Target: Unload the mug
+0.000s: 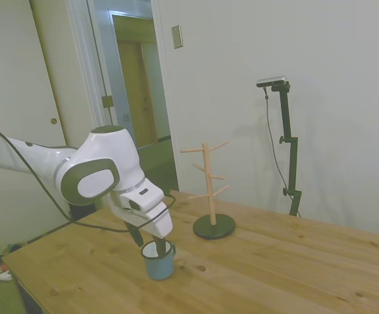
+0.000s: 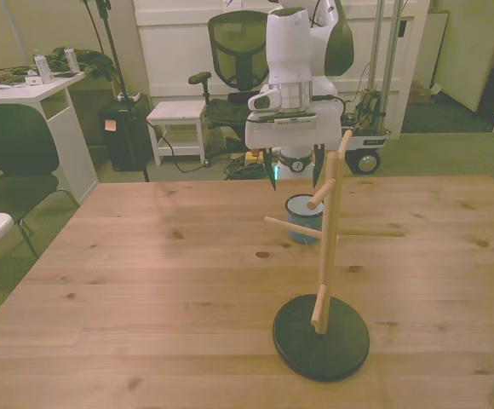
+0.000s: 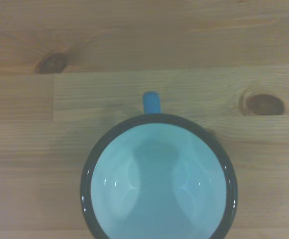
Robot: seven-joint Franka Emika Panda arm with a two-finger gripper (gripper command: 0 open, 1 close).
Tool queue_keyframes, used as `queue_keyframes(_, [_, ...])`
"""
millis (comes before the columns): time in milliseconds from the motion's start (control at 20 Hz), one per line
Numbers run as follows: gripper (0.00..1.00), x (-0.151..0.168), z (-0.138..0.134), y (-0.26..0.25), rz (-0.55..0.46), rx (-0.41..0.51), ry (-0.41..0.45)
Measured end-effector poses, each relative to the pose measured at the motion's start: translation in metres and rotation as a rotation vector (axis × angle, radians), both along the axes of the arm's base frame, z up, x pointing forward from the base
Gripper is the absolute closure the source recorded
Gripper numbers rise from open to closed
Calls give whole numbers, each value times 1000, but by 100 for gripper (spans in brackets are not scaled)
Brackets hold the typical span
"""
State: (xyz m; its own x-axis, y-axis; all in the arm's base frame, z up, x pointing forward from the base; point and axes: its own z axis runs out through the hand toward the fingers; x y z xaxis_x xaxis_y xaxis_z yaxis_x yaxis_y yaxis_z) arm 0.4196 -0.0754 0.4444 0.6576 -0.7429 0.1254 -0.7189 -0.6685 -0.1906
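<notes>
The mug [image 1: 159, 260] stands upright on the table [image 1: 274, 268], apart from the peg stand [image 1: 212, 193]. From the side, the end effector [image 1: 154, 246] is just above its mouth; it does not grip the rim. The wrist view shows the handle [image 3: 151, 102] and pale inside.

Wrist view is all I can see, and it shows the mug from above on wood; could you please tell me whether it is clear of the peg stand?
Observer: Yes. The mug stands upright on the table, apart from the peg stand.
Operator: Is anything hanging on the stand?
Observer: No, all its pegs are bare in the side view.
Operator: And where is the tool?
Observer: The tool is just above the mug's rim, with its fingers spread apart; they do not touch the mug.
</notes>
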Motion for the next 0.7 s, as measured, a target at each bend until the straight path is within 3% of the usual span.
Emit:
queue_keyframes(400, [0, -29, 2, 37, 125, -63, -131])
queue_keyframes(700, [0, -44, -3, 46, 171, -72, -178])
